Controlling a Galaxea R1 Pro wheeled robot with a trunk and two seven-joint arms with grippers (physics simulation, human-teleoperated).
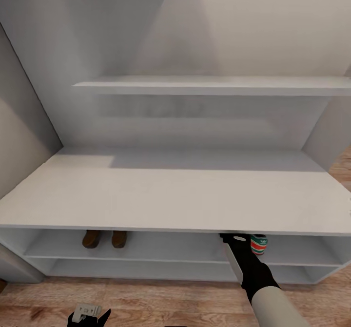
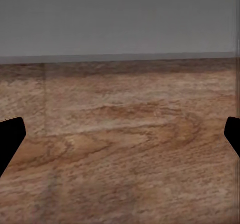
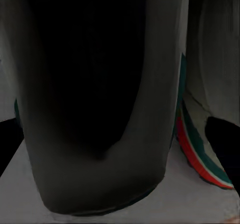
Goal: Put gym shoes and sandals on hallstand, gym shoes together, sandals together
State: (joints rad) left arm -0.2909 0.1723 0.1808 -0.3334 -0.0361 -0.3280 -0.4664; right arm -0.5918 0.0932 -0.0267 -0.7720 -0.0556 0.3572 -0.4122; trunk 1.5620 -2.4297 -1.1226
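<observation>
Your right arm (image 1: 265, 288) stretches forward and slightly inward, its black wrist leading the right end effector (image 1: 234, 239) in under an overhanging edge, so its fingertips are hidden and their spread cannot be judged. Your left end effector (image 1: 90, 315) hangs low and close to your body, fingers (image 2: 10, 139) spread wide apart, holding nothing.

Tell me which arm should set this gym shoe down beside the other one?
Right. The right gripper is already under the hallstand top, by the shelved gym shoe. The left gripper hangs low over the floor, fingers apart.
</observation>
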